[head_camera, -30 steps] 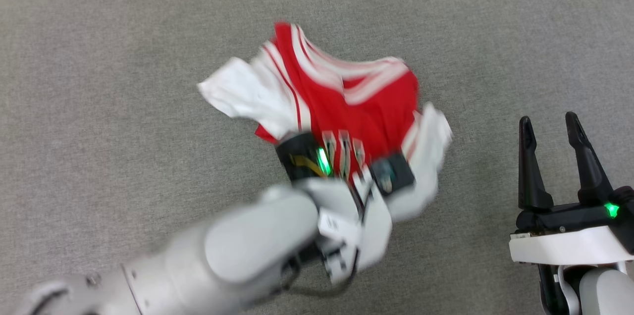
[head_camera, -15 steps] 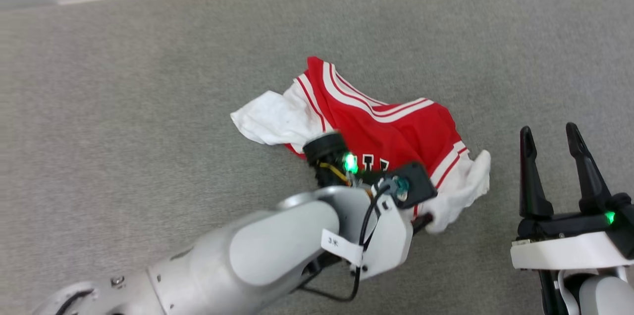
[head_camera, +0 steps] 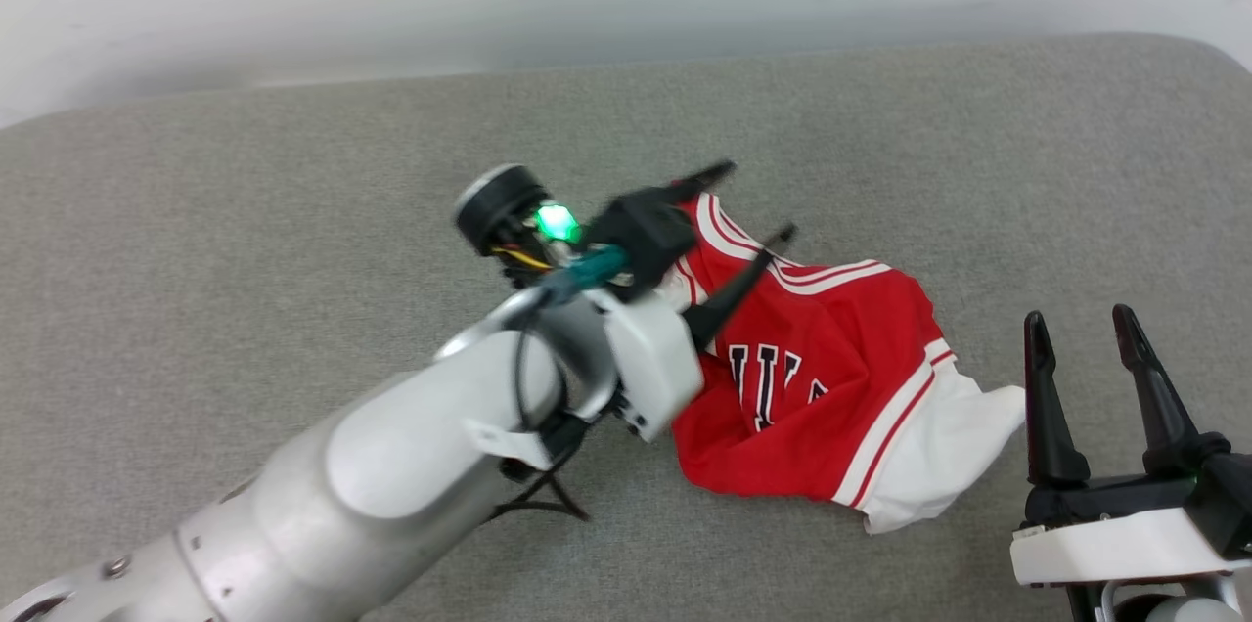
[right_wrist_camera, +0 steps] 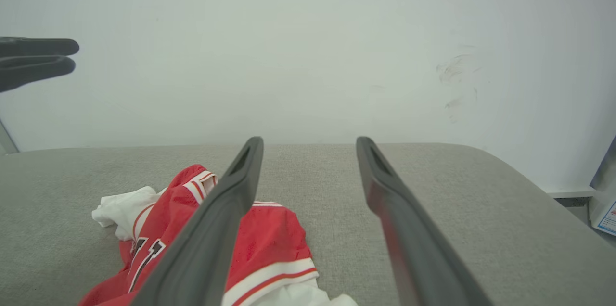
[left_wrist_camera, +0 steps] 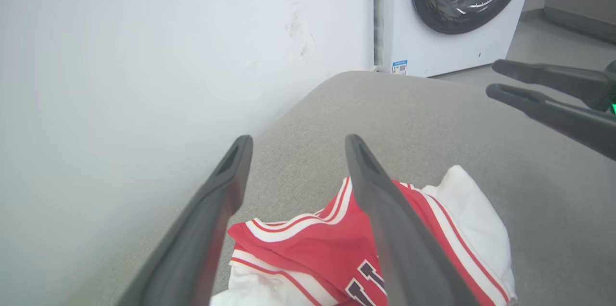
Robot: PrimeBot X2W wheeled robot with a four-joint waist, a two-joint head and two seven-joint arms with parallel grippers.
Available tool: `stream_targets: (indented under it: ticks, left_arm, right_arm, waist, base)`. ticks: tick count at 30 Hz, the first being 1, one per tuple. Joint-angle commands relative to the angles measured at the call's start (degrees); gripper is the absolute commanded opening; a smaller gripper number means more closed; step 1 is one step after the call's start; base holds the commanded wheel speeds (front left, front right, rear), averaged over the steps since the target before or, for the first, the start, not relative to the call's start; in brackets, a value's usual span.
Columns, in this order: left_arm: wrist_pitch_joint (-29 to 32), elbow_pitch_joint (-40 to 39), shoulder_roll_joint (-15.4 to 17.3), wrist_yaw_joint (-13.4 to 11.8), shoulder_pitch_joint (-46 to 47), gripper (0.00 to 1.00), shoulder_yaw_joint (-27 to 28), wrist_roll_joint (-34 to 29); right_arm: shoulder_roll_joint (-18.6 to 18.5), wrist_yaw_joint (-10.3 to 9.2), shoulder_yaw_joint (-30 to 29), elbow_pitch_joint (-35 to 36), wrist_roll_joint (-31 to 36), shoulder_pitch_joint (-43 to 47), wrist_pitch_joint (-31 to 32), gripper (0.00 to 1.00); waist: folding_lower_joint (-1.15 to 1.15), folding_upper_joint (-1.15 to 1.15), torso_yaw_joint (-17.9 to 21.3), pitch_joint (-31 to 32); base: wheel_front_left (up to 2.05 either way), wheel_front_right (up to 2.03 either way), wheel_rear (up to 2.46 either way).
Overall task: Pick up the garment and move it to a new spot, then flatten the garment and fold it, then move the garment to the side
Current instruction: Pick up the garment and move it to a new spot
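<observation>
Flattening crumpled red jersey [head_camera: 831, 377] next
Over its striped edge with left gripper [head_camera: 758, 199], jaws wide, empty; near its white sleeve with right gripper [head_camera: 1076, 315], equally wide.

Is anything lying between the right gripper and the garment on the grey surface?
Nothing visible does. Only bare grey surface lies between the open right gripper and the garment. The left gripper hovers open over the garment's far end.

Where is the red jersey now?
In the head view the red jersey lies crumpled on the grey cushion, right of centre, partly under the left claw and near the right claw.
</observation>
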State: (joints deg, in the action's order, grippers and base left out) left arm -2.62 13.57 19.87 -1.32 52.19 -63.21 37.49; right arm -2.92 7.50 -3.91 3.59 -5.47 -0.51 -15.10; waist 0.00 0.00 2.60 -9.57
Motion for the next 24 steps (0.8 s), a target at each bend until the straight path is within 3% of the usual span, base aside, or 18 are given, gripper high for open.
stream_targets:
  ticks: [1, 7, 15, 19, 24]
  left_arm:
    - [-2.46, -0.66, 1.37, -2.23, -1.80, 1.00, 1.95, 0.13]
    - [-10.53, -1.75, 5.66, -11.14, -8.44, 1.00, 8.08, 0.02]
    - [-12.66, -6.86, 8.26, -22.20, -21.37, 1.00, 19.83, -4.67]
    - [-12.61, -10.26, 7.81, -24.30, -29.13, 1.00, 26.98, -9.30]
    - [-12.58, -12.21, 5.22, -23.41, -37.41, 1.00, 34.52, -13.79]
  right_arm:
    - [0.08, -0.03, -0.09, 0.15, 0.23, 0.76, -0.10, 1.00]
    - [0.07, -0.03, -0.34, 0.13, 0.60, 1.85, -0.10, 1.00]
    - [0.07, -0.03, -0.94, 0.02, 0.95, 2.92, -0.10, 1.00]
    - [0.08, -0.02, -1.01, -0.08, 1.04, 2.99, -0.10, 1.00]
    - [0.08, -0.03, -1.01, -0.36, 1.15, 3.23, -0.10, 1.00]
  waist:
    - [0.00, 0.00, -1.19, 1.27]
    - [0.00, 0.00, -2.83, 2.63]
    - [0.00, 0.00, -4.51, 3.65]
    - [0.00, 0.00, -4.98, 4.00]
    - [0.00, 0.00, -5.36, 4.32]
  base:
    - [0.00, 0.00, 0.00]
    - [0.00, 0.00, 0.00]
    - [0.00, 0.00, 0.00]
    - [0.00, 0.00, 0.00]
    - [0.00, 0.00, 0.00]
